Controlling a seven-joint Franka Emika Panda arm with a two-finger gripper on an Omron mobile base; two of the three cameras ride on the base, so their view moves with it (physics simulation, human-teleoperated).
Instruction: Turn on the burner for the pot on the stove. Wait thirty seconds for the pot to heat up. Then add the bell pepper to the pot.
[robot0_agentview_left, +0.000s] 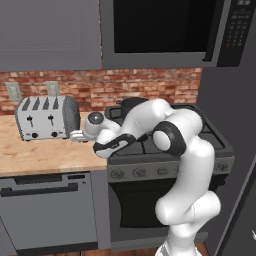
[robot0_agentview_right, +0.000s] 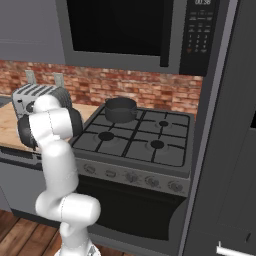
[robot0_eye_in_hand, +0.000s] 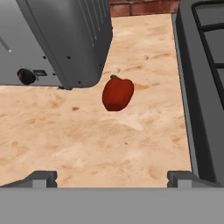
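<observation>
With the gripper (robot0_eye_in_hand: 112, 177) held wide apart above the small shiny red bell pepper (robot0_eye_in_hand: 117, 93) lying on the tan counter (robot0_eye_in_hand: 109, 140) beside the silver toaster (robot0_eye_in_hand: 57, 39), the pickup step is judged in hand, and a descent is called for.

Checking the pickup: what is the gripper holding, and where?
Nothing. The gripper is open above the counter, and the bell pepper lies ahead, untouched.
</observation>
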